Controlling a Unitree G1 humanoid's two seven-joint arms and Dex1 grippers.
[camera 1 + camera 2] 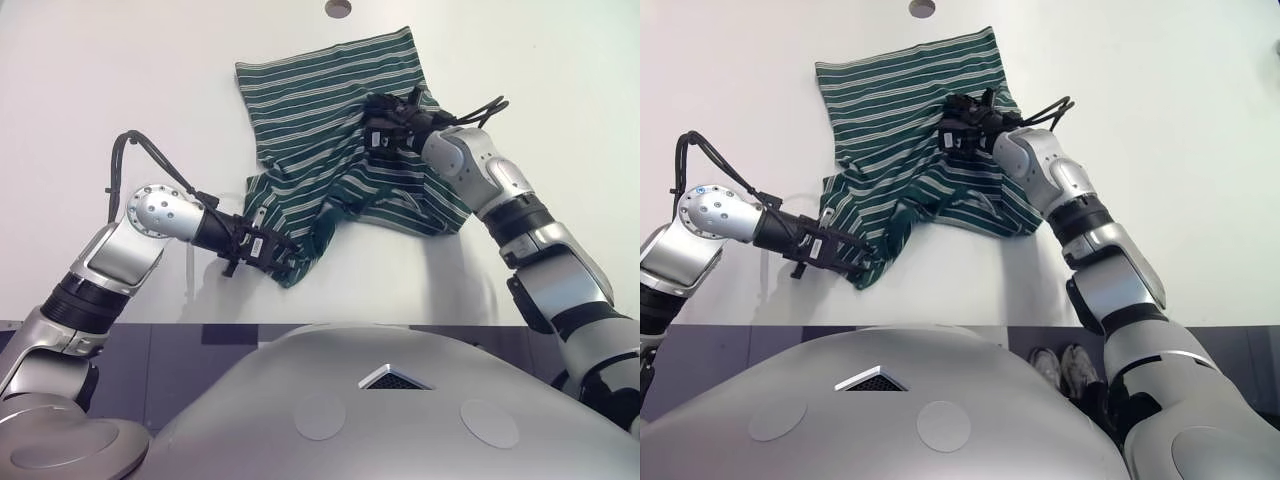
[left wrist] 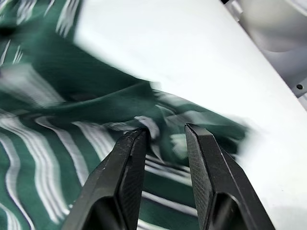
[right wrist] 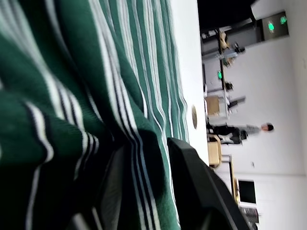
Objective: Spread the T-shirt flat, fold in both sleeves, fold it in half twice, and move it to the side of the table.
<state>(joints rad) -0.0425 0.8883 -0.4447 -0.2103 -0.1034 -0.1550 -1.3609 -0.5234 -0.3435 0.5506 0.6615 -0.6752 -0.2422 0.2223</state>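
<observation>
A green T-shirt with white stripes [image 1: 320, 110] lies crumpled on the white table [image 1: 120, 80], its far part flat and its near part bunched. My left gripper [image 1: 283, 258] sits at the shirt's near-left corner, close to the table's front edge. In the left wrist view its two black fingers [image 2: 129, 163] stand apart, with a fold of the striped cloth [image 2: 165, 143] in the gap. My right gripper [image 1: 380, 125] is at the shirt's middle, shut on a bunch of fabric [image 3: 139, 158] from which folds radiate.
A round hole [image 1: 338, 8] is set in the table just beyond the shirt's far edge. Bare tabletop stretches to the left and right of the shirt. The table's front edge [image 1: 150, 323] runs close under my left arm. A pair of shoes [image 1: 1060, 365] stands on the floor below.
</observation>
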